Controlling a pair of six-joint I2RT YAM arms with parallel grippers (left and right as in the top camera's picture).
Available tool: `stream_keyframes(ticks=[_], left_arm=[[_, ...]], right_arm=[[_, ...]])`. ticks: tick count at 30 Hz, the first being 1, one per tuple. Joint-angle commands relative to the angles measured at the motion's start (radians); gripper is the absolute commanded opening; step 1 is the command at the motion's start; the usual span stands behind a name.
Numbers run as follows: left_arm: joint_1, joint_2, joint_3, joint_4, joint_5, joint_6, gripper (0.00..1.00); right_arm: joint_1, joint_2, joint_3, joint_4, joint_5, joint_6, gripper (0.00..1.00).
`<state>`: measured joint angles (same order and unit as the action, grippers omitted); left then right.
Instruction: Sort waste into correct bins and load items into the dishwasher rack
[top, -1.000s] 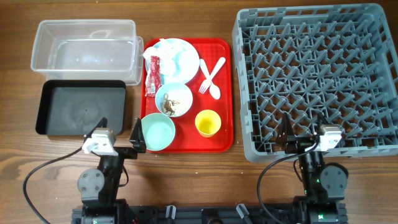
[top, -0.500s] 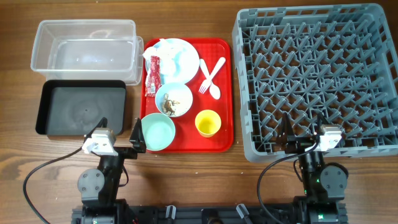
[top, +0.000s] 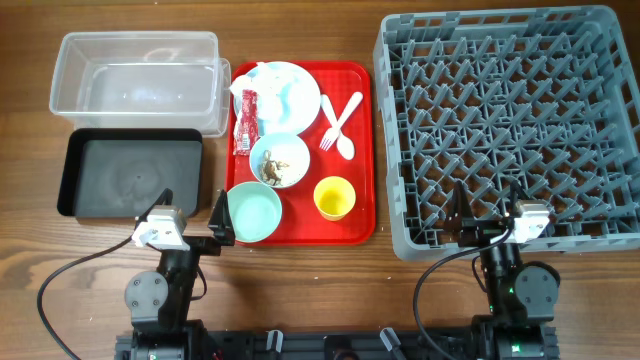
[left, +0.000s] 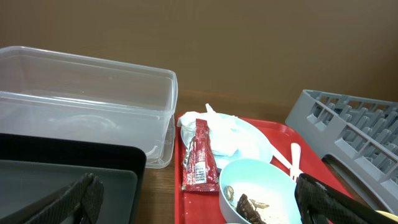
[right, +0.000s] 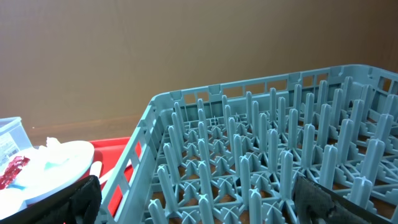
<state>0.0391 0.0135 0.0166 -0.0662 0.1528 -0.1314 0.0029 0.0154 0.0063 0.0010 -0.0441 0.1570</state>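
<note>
Both sets of jaws stand apart and empty at the near table (top: 300, 290) edge, seemingly poised to start, as the napkins (top: 262, 72), wrapper (top: 246, 120), plate (top: 300, 97), bowls (top: 254, 212) and cup (top: 334, 197) lie on the red tray (top: 362, 130) between the clear tub (top: 135, 37) and black tray (top: 130, 175) at left and the rack (top: 500, 20) at right.

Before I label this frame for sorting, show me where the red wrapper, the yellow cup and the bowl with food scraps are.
red wrapper (left: 198, 158), left wrist view, middle of the packet.
yellow cup (top: 334, 198), overhead view, centre of its opening.
bowl with food scraps (top: 297, 150), overhead view, bare inner wall.
</note>
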Motion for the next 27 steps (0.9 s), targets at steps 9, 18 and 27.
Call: stream_keyframes(ticks=[9, 18, 27], left_arm=[[-0.002, -0.011, -0.011, 0.003, -0.016, 0.019, 1.0], [-0.002, -0.006, -0.011, 0.003, -0.016, -0.011, 1.0], [-0.002, -0.006, -0.011, 0.006, -0.016, -0.145, 1.0]], right_arm=[[-0.005, -0.002, -0.001, 0.022, -0.029, 0.003, 1.0], [-0.005, -0.002, -0.001, 0.075, 0.002, 0.003, 1.0], [-0.005, -0.002, -0.001, 0.213, 0.056, 0.356, 1.0]])
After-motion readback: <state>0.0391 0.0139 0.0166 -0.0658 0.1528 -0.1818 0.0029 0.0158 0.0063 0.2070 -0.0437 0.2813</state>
